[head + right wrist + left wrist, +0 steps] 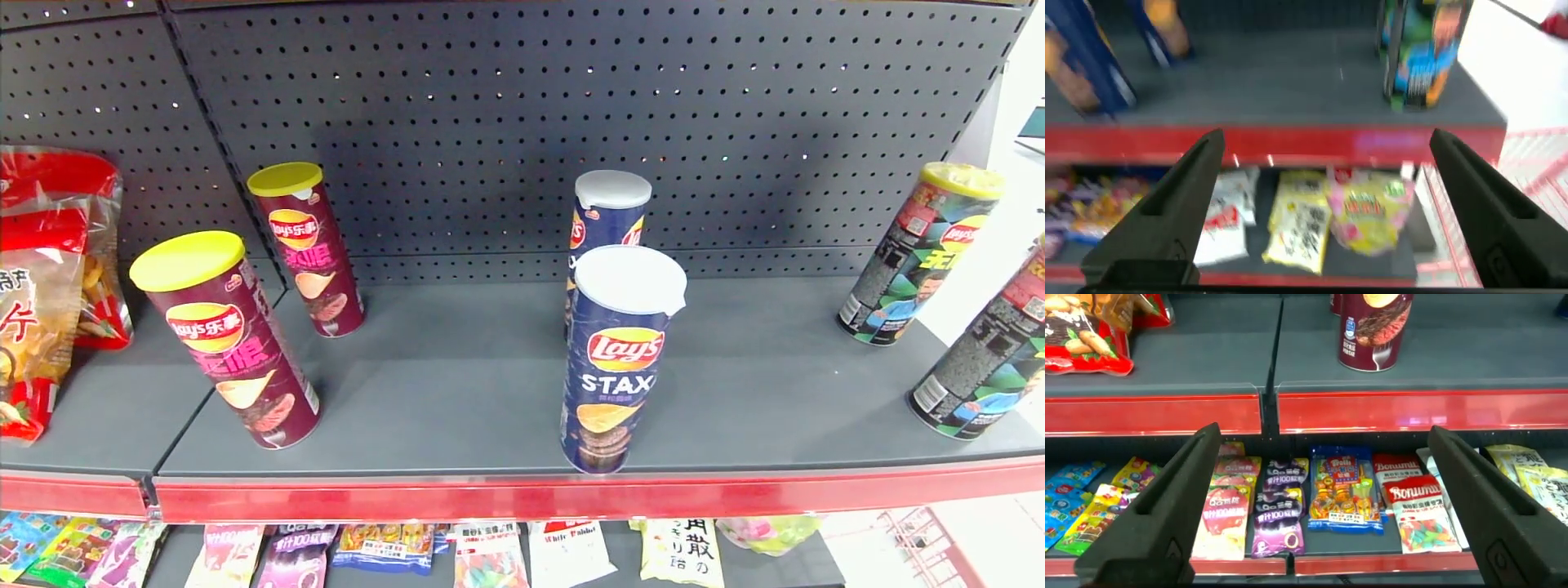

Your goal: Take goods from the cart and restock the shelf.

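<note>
On the grey shelf (457, 384) stand two maroon chip cans with yellow lids (224, 339) (309, 249), two blue cans with white lids (616, 359) (608, 214), and two black-and-green cans (918, 253) (984, 351) at the right. My left gripper (1324, 433) is open and empty, level with the red shelf edge (1413, 411), below a maroon can (1374, 331). My right gripper (1327, 135) is also open and empty in front of the red edge (1290, 140), with a blue can (1086, 57) to one side and a black-and-green can (1421, 53) to the other.
Red snack bags (45, 278) fill the shelf's far left. The lower shelf holds several candy and snack packets (1343, 490) (1306, 216). A dark pegboard wall (522, 114) backs the shelf. Bare shelf floor lies between the can groups.
</note>
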